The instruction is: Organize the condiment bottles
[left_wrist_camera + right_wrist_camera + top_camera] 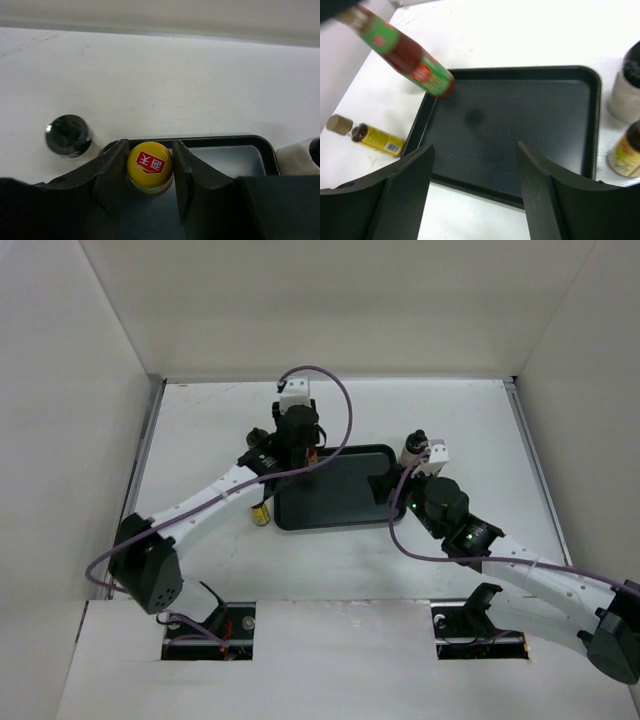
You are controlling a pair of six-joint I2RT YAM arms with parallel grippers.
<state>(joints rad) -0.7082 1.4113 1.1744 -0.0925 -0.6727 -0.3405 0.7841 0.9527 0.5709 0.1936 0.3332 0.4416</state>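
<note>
L jaws clamped on tall bottle (410, 57) at yellow cap (149, 162), base at far-left corner of tray (520, 125); landed or not, can't tell. R jaws open, empty, over tray. Step: placing. Nxt: lower straight, release w/o tipping.

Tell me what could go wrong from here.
The left gripper pinches the tall bottle only by its yellow cap, so it may slip or swing. Its base is at the tray's corner rim; released there, it could tip. The open right gripper over the tray might bump it.
</note>
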